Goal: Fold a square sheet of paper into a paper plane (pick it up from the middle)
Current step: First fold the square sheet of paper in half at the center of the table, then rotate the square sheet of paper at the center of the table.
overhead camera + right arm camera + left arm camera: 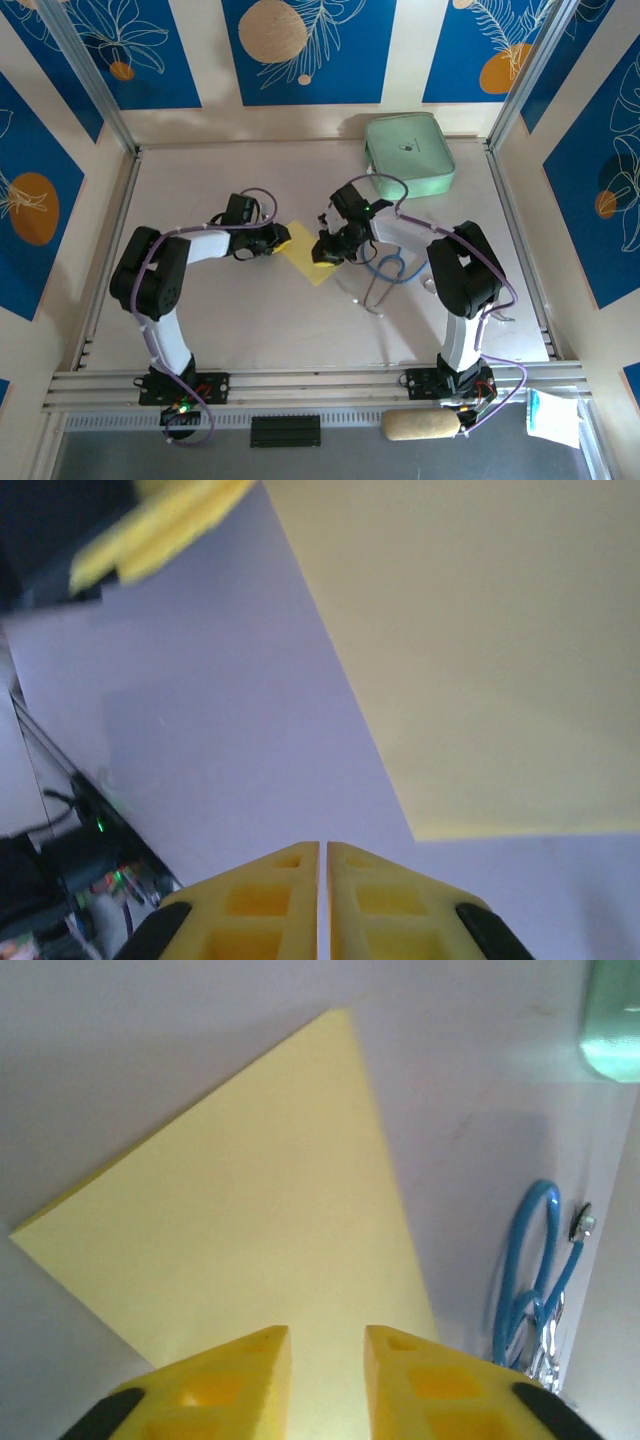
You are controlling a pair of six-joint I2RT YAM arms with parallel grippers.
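Observation:
The yellow sheet of paper [303,260] lies flat on the table between my two grippers. In the left wrist view the paper [260,1220] has a broad wedge outline with a doubled edge along its left side. My left gripper [281,241] is over the paper's left part, and its jaws [327,1345] stand a little apart with nothing gripped. My right gripper [328,252] sits at the paper's right edge. It [323,852] is shut over bare table, just off the paper's corner [480,650]. The left gripper's fingers [160,525] show blurred beyond.
A mint-green rounded case [409,154] sits at the back right, its edge [612,1020] also in the left wrist view. A blue looped stethoscope [388,268] with metal ends [530,1260] lies just right of the paper, under the right arm.

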